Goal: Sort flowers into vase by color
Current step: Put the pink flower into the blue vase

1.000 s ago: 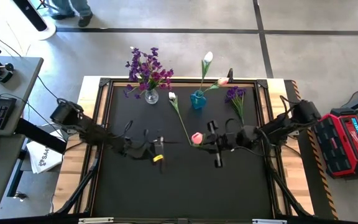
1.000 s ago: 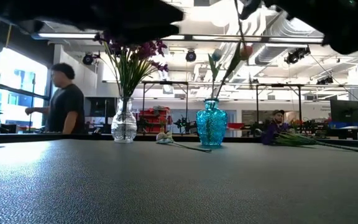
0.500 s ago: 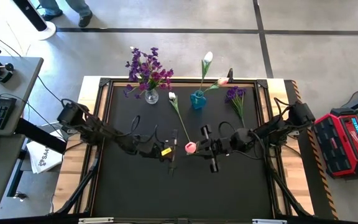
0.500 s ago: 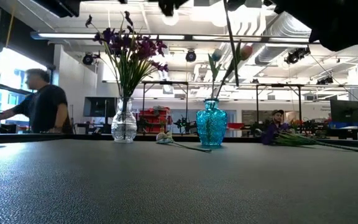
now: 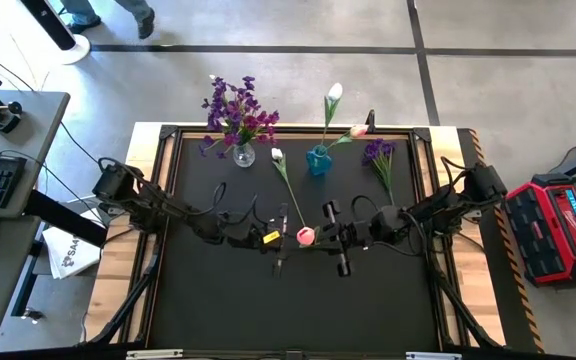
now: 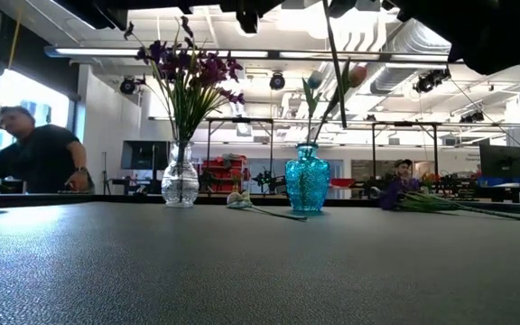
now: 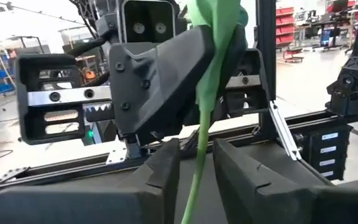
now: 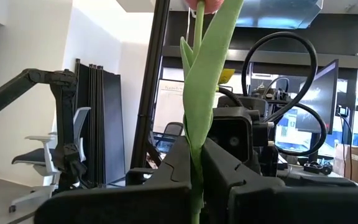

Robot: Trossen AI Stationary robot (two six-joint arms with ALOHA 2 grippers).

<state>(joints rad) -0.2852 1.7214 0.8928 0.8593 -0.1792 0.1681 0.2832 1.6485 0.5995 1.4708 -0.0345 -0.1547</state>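
Mid-frame handover | right gripper [image 5: 318,236] clamped on pink tulip [image 5: 306,236] stem, upright for transfer | left gripper [image 7: 196,163] straddling stem, seemingly not yet pinching | blue vase [image 5: 318,160] upper centre.

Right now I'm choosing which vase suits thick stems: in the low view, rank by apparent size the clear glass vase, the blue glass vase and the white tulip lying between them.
Blue glass vase: largest.
Clear glass vase: second.
White tulip: smallest.
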